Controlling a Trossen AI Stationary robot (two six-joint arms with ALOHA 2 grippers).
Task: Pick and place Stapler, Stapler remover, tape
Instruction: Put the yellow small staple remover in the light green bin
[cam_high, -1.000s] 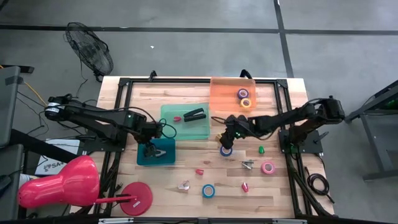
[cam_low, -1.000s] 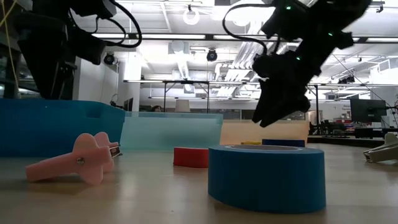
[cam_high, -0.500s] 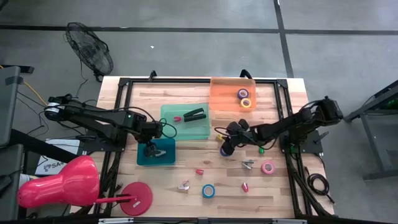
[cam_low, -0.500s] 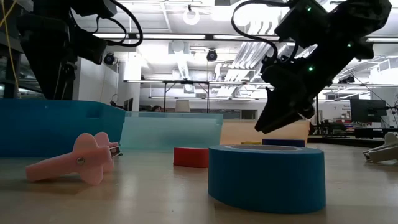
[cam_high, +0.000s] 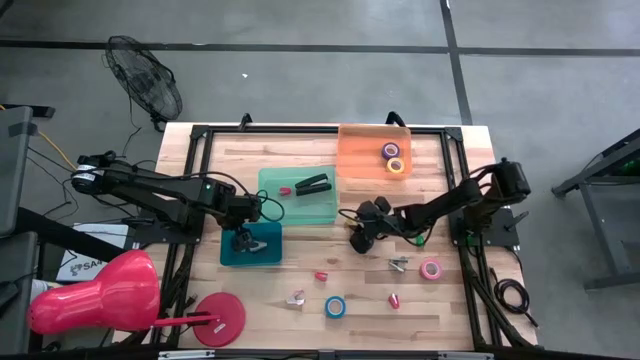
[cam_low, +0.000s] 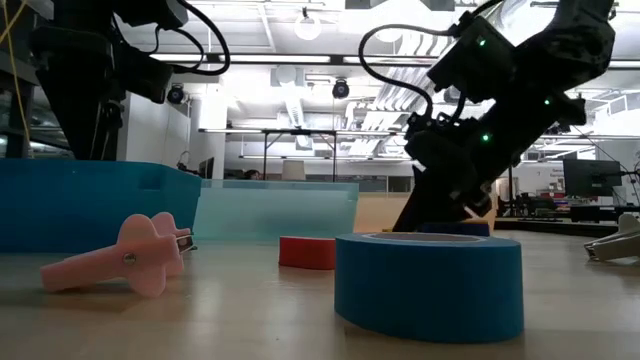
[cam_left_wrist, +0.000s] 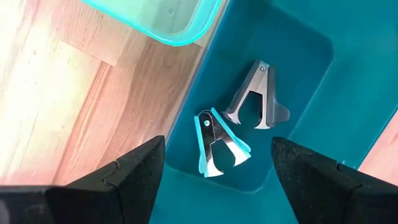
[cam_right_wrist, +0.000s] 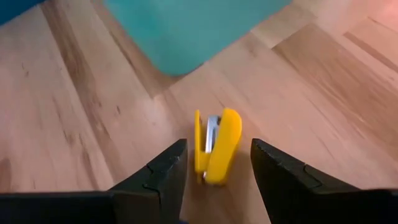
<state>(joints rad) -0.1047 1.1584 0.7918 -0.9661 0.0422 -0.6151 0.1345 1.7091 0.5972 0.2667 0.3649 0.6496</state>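
left gripper (cam_high: 241, 240) over the dark teal bin (cam_high: 268, 257), fingers (cam_left_wrist: 127, 180) wide apart, nothing between them. two removers in that bin: one teal-handled (cam_left_wrist: 217, 144), one grey (cam_left_wrist: 254, 98), just beside each other.

right gripper (cam_high: 357, 240) low at the table's (cam_high: 250, 160) middle, just off the green bin's (cam_high: 325, 213) near right corner. fingers (cam_right_wrist: 155, 180) partly apart, straddling a small yellow stapler (cam_right_wrist: 216, 146) lying on the wood; touching or not, cannot tell. in the low view the same gripper (cam_low: 440, 215) tilted down behind the blue roll (cam_low: 428, 285).

black stapler (cam_high: 313, 183) and a small red piece (cam_high: 285, 189) in the green bin. purple roll (cam_high: 390, 151) and yellow roll (cam_high: 396, 165) in the orange bin (cam_high: 360, 150), just beside each other.

loose on the table: blue roll (cam_high: 335, 306) near the front edge, pink roll (cam_high: 431, 269) toward the right, well apart. pink remover (cam_high: 296, 297) left of the blue roll, also close up in the low view (cam_low: 125, 258). another grey remover (cam_high: 398, 264) between the right gripper and the pink roll. small red pieces (cam_high: 321, 275) (cam_high: 394, 300) near the front, a green piece (cam_high: 420, 240) by the right arm.
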